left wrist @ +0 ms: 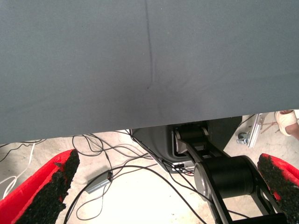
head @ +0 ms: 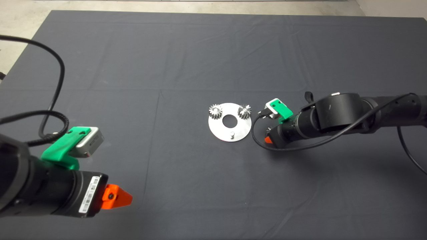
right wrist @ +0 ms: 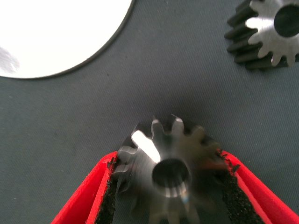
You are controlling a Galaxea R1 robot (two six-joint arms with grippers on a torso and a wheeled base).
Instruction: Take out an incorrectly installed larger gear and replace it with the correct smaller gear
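Observation:
In the right wrist view the larger gear (right wrist: 170, 170), dark with glinting teeth, sits between the black pads of my right gripper (right wrist: 169, 161), which touch its teeth on both sides. The smaller gear (right wrist: 266, 28), shiny silver with a dark centre hole, lies on the mat a little beyond it. In the head view my right gripper (head: 268, 139) is low over the mat just right of the round silver plate (head: 220, 128), and the arm hides both of these gears. My left gripper (head: 116, 197) waits open at the lower left with nothing in it.
The plate carries two small silver gears (head: 216, 111) (head: 244, 112) on its far side and a bare peg (head: 232, 134) near its front rim. The left wrist view shows the mat edge, floor cables and the robot's base.

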